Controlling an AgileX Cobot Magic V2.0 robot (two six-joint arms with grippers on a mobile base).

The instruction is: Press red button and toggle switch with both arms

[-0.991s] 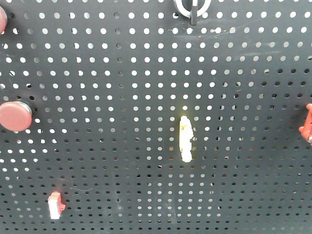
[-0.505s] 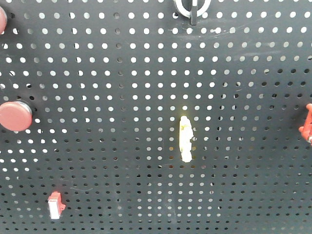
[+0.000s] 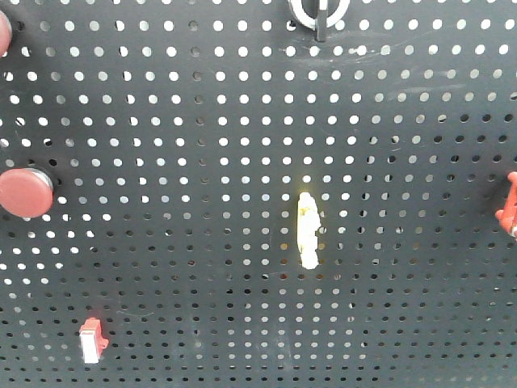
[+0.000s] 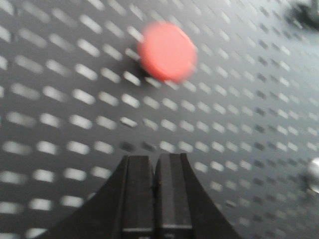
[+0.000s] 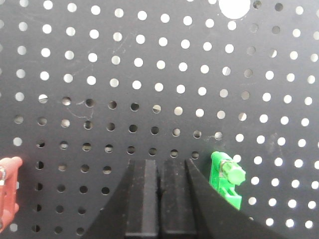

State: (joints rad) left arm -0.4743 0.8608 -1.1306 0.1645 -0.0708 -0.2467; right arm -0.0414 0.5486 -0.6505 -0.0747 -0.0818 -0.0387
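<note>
Up at 12 o'clock from left gripper (image 4: 154,167), jaws together: red button (image 4: 167,51); off-ctr push may slip. Right gripper (image 5: 159,169) together too.

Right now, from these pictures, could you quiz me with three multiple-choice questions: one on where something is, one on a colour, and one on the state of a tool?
1. Front view: where is the yellow lever relative to the red button?
A) left of it
B) right of it
C) directly above it

2. Right wrist view: what colour is the small part beside the right tool?
A) blue
B) green
C) white

3. Left wrist view: how do the jaws of the left tool stand?
A) shut together, empty
B) wide open
C) clamped on the button

Answers:
1 B: the lever is central, while the button is at the left edge.
2 B: it is bright green, just right of the tool's tip.
3 A: the jaws meet with no gap, and the button lies apart from them.
</note>
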